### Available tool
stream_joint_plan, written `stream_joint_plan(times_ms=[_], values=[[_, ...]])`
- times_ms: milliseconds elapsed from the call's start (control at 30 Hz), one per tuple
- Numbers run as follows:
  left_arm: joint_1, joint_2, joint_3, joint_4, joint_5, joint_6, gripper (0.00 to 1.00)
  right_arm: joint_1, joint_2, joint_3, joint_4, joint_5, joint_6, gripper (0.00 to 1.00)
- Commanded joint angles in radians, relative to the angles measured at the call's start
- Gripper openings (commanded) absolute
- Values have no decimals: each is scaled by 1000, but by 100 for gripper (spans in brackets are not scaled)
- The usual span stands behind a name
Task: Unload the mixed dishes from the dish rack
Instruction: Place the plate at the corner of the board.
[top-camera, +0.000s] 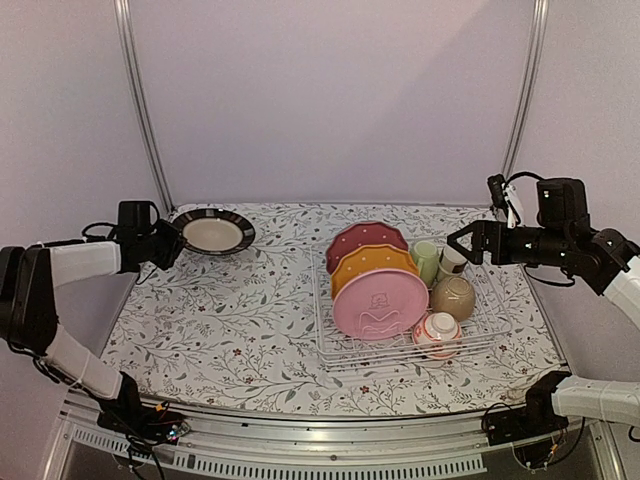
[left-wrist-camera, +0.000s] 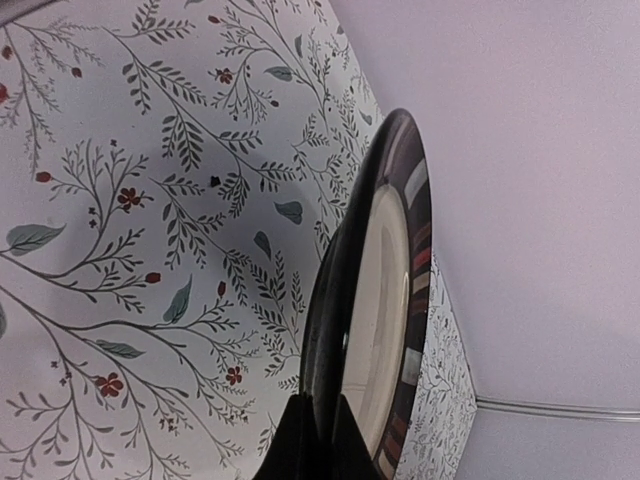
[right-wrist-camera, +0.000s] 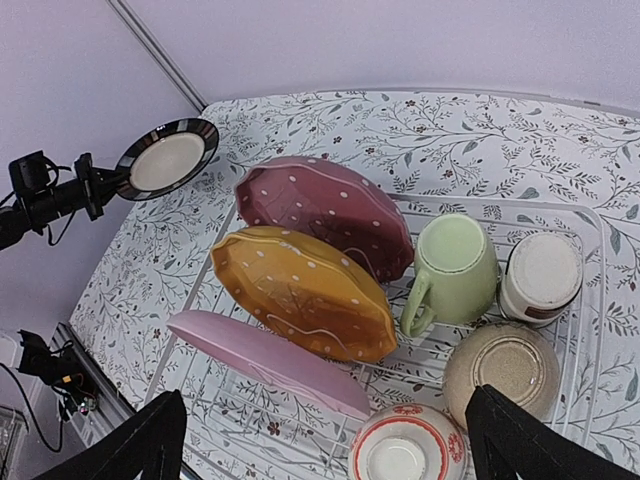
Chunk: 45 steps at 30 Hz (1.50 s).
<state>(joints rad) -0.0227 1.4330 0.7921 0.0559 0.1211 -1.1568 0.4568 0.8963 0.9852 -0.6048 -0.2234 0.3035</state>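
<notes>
A: Where is the dark-rimmed plate (top-camera: 213, 232)?

B: Out of the rack (top-camera: 500, 335), at the far left corner of the table (top-camera: 230, 320). The left gripper (top-camera: 172, 243) is clenched on its rim, on the side toward the table's left edge, and the beige face shows from above. On the wrist camera the dark fingers (left-wrist-camera: 285, 455) pinch the rim, which is seen edge-on. Whether the plate touches the flowered cloth (left-wrist-camera: 120, 250), I cannot tell.

A: And the right gripper (top-camera: 462, 246)?

B: Spread wide and grasping nothing. It hangs over the rack's far right corner, near the cups.

A: What is in the rack?

B: It stands on the right half of the table, toward the near edge. Three plates stand on edge along its left side: the maroon plate (top-camera: 365, 238) farthest back, the orange plate (top-camera: 372, 262) in front of it, and the pink plate (top-camera: 380, 303) nearest the front. On the right side, the green cup (top-camera: 426, 260) and the small white cup (top-camera: 452, 262) sit side by side at the far end. The tan bowl (top-camera: 453, 296) is in front of them, and the red-and-white bowl (top-camera: 437, 333) is at the near side, just right of the middle.
</notes>
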Motion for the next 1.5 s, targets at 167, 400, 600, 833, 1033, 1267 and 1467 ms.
stream_joint_plan(times_ms=[167, 400, 600, 833, 1033, 1267, 1467], values=[[7, 129, 59, 247, 101, 6, 0, -6, 12, -19, 19, -16, 18, 99], [-3, 246, 91, 300, 156, -1, 0, -7, 21, -17, 23, -15, 26, 99], [-6, 324, 112, 316, 171, -8, 1, -6, 30, -16, 26, -18, 29, 99], [-14, 373, 135, 279, 156, 4, 23, -6, 31, -11, 25, -21, 31, 99], [-14, 379, 146, 199, 122, 22, 39, -7, 18, -17, 21, -17, 34, 99], [-14, 395, 164, 111, 95, 44, 48, -6, 15, -14, 18, -17, 30, 99], [-16, 453, 200, 64, 99, 60, 50, -6, 15, -18, 19, -14, 30, 99]])
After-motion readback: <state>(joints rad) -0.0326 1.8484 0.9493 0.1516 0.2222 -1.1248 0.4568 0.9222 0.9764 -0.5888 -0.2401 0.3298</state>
